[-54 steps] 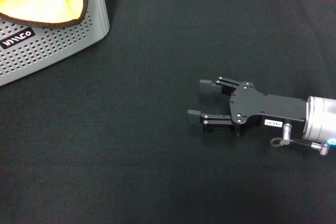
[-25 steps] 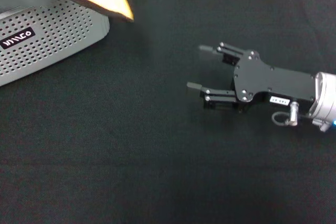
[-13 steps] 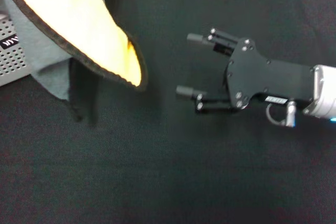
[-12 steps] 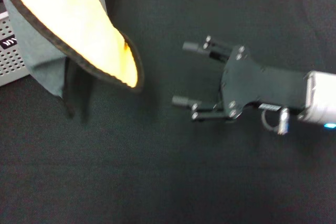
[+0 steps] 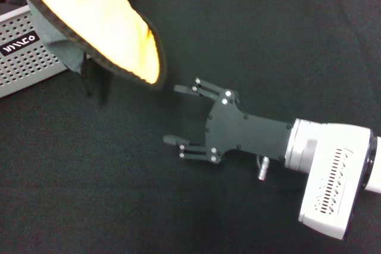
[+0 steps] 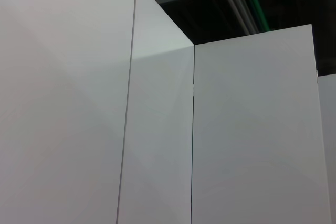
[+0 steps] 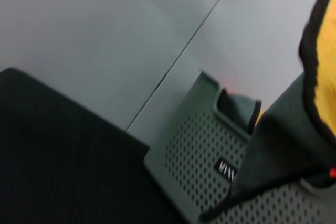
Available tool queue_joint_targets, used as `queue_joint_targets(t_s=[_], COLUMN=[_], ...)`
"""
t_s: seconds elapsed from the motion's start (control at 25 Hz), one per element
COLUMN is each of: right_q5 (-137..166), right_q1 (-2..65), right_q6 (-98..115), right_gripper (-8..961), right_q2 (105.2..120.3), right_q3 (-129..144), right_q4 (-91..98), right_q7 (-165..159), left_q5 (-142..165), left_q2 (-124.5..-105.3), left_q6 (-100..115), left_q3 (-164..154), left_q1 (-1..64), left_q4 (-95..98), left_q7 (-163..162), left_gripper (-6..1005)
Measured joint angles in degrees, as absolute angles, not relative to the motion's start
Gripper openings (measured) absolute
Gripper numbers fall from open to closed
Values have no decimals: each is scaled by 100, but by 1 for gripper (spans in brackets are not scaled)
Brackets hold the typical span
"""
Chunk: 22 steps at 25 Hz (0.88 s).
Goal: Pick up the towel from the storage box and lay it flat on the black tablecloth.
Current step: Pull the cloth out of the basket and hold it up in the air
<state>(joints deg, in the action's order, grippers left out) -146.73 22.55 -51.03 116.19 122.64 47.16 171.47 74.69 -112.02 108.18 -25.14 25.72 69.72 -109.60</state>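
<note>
At the far left of the head view stands the storage box (image 5: 24, 57), a light grey basket with dotted walls and a small black label, sitting on the black tablecloth (image 5: 268, 34). The towel (image 5: 101, 22) hangs in the air above and just in front of the box, held up from somewhere beyond the top left corner. Its bright yellow face is turned outward, the grey-green side shows behind it, and its black-bound edge curves down to a rounded low corner that dangles over the cloth. The left gripper is most likely closed on the towel, holding it up; its wrist camera shows only white wall panels (image 6: 157, 129).

To the right of that dangling corner, the right gripper (image 5: 177, 114) reaches across the tablecloth toward the towel. Its fingers are spread wide and hold nothing, and they are near the towel's low edge but apart from it.
</note>
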Motion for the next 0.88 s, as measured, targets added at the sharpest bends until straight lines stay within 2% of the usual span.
queue_joint_targets(t_s=[0.88], right_q5=[-13673], right_q1=[1259], right_q6=[-5264], right_gripper=[811], right_q2=[11615], right_q3=[11693], right_q4=[6171], right_q7=[17147], left_q5=[7562], left_q2=[-11215], left_q6=[10819], left_q3=[-2513], left_q1=[2576], left_q4=[6653], left_q7=[-10846], left_gripper=[18])
